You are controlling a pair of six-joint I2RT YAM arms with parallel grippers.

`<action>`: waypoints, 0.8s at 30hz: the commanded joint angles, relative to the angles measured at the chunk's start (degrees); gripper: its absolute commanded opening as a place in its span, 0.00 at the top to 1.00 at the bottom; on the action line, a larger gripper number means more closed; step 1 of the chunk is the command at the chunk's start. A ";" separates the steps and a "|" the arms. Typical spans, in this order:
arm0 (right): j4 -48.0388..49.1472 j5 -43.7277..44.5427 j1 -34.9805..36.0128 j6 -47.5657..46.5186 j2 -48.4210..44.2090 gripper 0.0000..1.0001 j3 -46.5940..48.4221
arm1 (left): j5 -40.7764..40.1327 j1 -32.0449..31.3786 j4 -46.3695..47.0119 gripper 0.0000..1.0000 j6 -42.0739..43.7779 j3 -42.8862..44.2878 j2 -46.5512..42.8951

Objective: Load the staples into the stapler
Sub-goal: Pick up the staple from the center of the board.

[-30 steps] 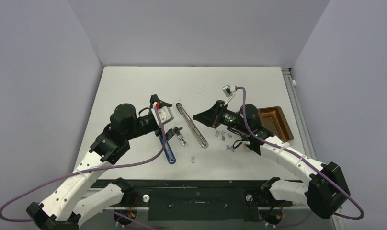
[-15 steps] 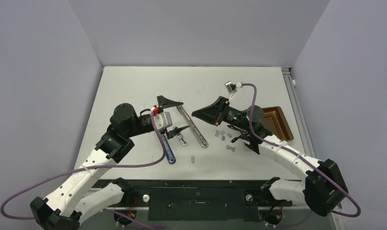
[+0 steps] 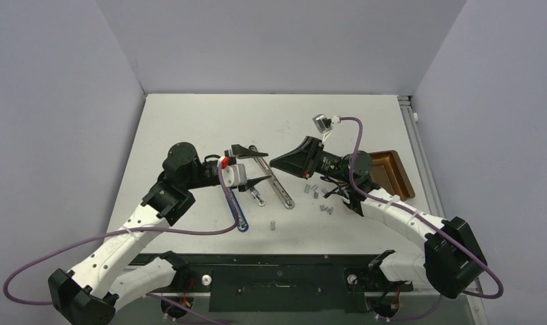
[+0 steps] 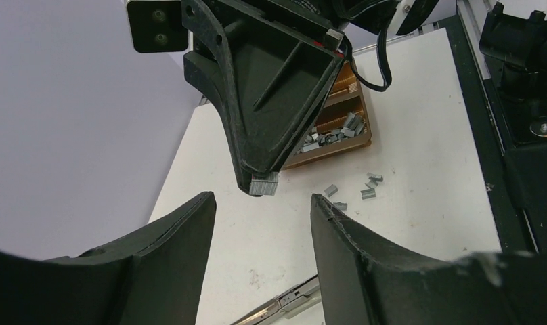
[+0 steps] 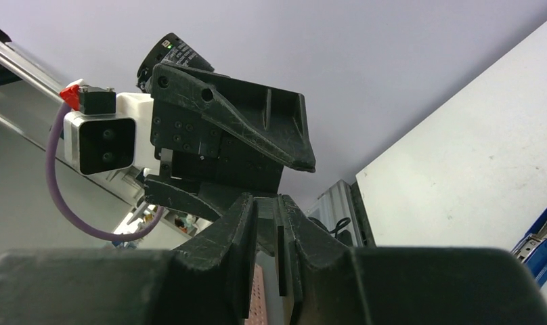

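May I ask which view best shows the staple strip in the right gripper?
Left wrist: the strip sits plainly at the right gripper's tips. From the top it is too small to see; in the right wrist view the closed fingers hide it.

Jaws of left arm (image 3: 164, 198) parted, facing pinched jaws of right arm (image 3: 398, 215).

Bench (image 3: 189, 122): white, flat top.
- Centre: stapler (image 3: 238, 211) lying open, its blue base towards the front edge. A long silver bar (image 3: 273, 179) lies angled just beside it, with a small chrome piece (image 3: 258, 197) between the two.
- Right of centre: loose staples (image 3: 317, 192), short grey blocks, scattered. A single block (image 3: 273, 224) lies apart, nearer the front.
- Right side: brown tray (image 3: 405, 177) with more staples inside.
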 commanded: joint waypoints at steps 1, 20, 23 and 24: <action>6.23 -1.87 -0.42 1.01 1.05 0.84 -0.01 | 2.70 0.09 2.07 0.50 2.46 2.35 -0.18; 12.06 -2.08 -0.42 4.62 2.88 0.85 -0.99 | 3.87 -0.61 0.72 0.78 7.70 1.28 -0.69; 13.51 -2.36 -0.42 5.64 3.46 0.85 -1.02 | 3.74 -0.88 0.64 0.79 8.90 1.12 -0.65; 13.85 -2.51 -0.42 5.94 3.72 0.85 -0.99 | 3.73 -1.00 0.63 0.80 9.34 1.10 -0.64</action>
